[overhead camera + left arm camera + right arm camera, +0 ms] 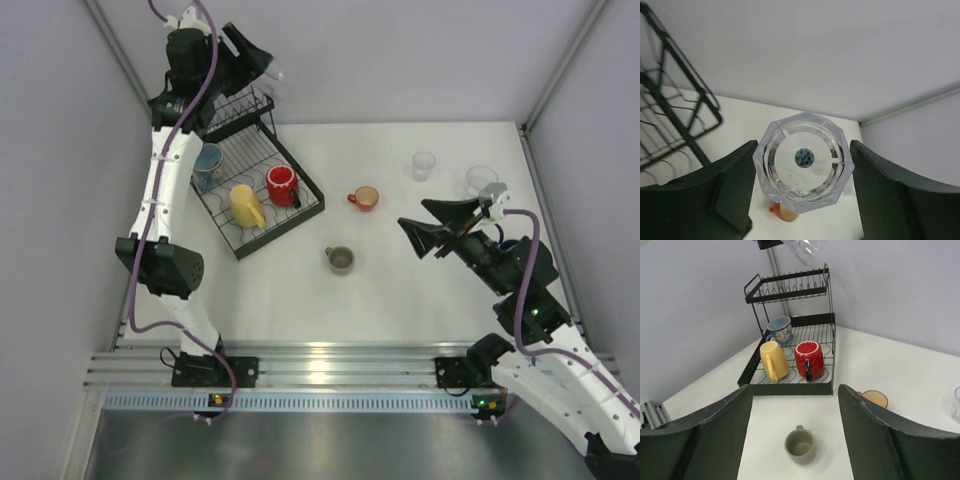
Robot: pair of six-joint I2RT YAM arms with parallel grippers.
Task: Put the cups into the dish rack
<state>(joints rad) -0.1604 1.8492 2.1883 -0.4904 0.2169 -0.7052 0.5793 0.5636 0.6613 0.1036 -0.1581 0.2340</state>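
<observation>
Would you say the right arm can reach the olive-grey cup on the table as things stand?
Probably yes: the right gripper is open and faces the olive-grey cup, upright, with only bare table between them.

Bright and even from overhead — shadows faint. Glare on the metal rail (318,352), lower centre; glints on the clear tumbler (804,165); soft blur along wrist-view bottoms.

Pale grey walls (400,50) are enclosing a white table (400,290), and an aluminium rail (330,362) is reflecting light along its near edge.
</observation>
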